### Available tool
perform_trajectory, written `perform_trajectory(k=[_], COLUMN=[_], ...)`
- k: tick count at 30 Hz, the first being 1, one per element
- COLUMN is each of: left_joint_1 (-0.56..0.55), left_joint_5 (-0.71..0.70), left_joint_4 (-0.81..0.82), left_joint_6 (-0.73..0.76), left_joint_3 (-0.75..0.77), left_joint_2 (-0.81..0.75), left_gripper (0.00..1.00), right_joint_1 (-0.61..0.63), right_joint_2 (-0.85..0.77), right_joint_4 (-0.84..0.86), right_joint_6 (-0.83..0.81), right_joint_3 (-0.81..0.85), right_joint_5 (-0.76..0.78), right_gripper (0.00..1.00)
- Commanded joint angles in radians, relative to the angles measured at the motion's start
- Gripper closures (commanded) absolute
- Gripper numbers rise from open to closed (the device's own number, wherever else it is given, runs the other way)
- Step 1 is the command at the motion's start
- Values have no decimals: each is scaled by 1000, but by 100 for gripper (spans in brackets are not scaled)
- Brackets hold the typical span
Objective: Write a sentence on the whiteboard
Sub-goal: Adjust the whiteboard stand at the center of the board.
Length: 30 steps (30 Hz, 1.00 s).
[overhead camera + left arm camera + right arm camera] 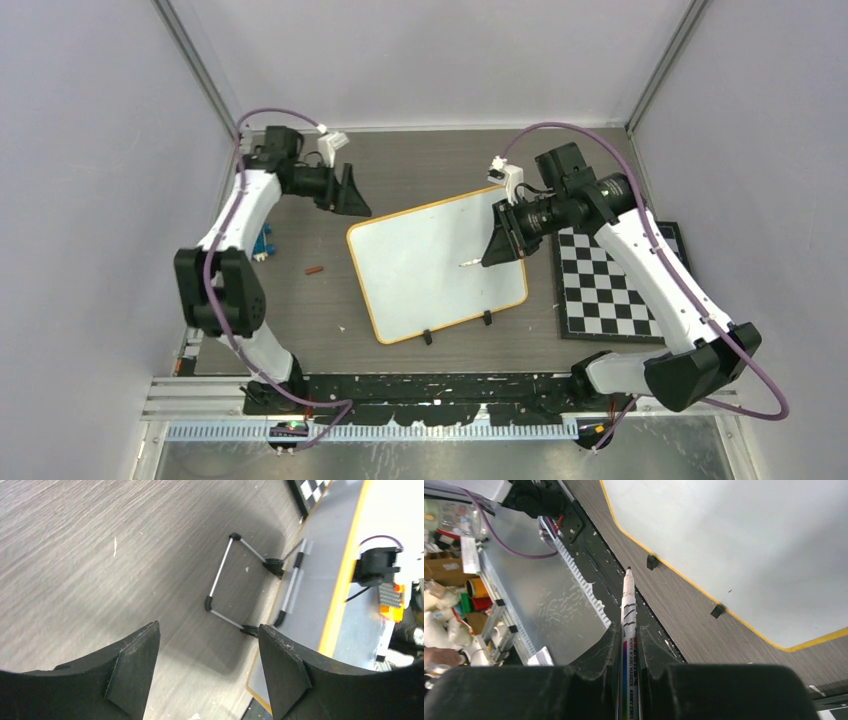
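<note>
Hovering over the blank whiteboard [410,280] in the middle of the counter [300,305], the right jaws pinch a whiteboard marker [628,611] tight, tip forward, ready for a first stroke. And the left jaws hang wide open, empty, off its far-left corner, clear of the writing.

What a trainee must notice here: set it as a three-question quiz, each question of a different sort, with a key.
1. True or false: no words are written on the whiteboard yet.
2. Fill in: the left gripper stands ___, with nothing between its fingers.
3. Which one holds the marker? A: the left gripper. B: the right gripper. C: neither.

Key: 1 true; 2 open; 3 B.
</note>
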Motion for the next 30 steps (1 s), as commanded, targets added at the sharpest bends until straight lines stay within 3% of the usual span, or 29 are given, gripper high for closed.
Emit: perform_trajectory(k=[1, 5, 7, 10, 13, 14, 17, 21, 25, 30], left_joint_1=[103, 105, 19, -146, -403, -538, -800, -1065, -1179, -1203], left_joint_5=[101, -7, -105, -220, -429, -499, -665, -811, -850, -828], left_joint_4=[-83, -179, -205, -315, -373, -381, -372, -283, -163, -83], left_joint_6=[44, 195, 293, 482, 623, 647, 679, 740, 871, 1005], left_joint_3=[-111, -119, -127, -113, -127, -136, -161, -224, -323, -358], left_joint_2=[-202, -408, -517, -622, -662, -653, -576, -446, -341, -230], left_gripper=[27, 24, 18, 13, 13, 13, 17, 30, 38, 40], right_joint_1=[71, 85, 51, -120, -194, -198, -213, -261, -272, -299], right_joint_2=[14, 45, 51, 49, 36, 25, -4, -24, -48, -78], right_joint_4=[54, 10, -11, 24, 52, 73, 121, 106, 98, 105], right_joint_6=[-27, -59, -44, 28, 50, 68, 96, 87, 72, 68], right_joint_3=[52, 140, 180, 178, 157, 145, 117, 116, 99, 67], right_joint_5=[116, 114, 62, -97, -128, -126, -126, -124, -117, -125], right_gripper=[100, 100, 100, 100, 100, 100, 100, 100, 100, 100])
